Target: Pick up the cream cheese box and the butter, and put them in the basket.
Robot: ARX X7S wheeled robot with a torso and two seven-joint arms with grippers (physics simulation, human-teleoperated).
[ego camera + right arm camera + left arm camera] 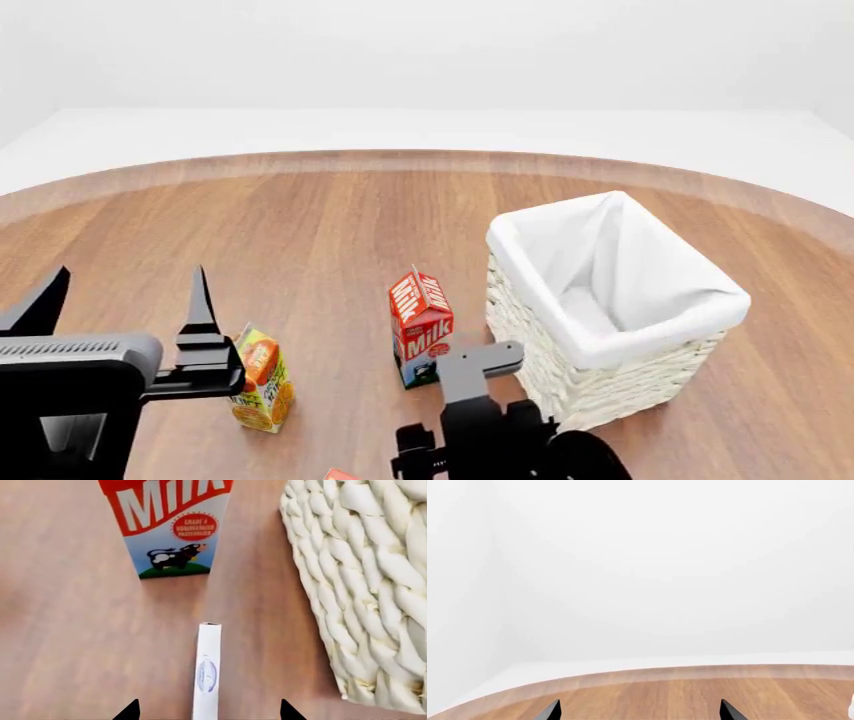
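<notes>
The cream cheese box (207,672) stands on edge between the spread fingertips of the right gripper (207,714), untouched, between the milk carton (167,522) and the basket (363,585). The arm hides it in the head view. The butter (340,475) is cut off. The left gripper (127,300) hangs wide, well away from the basket.
</notes>
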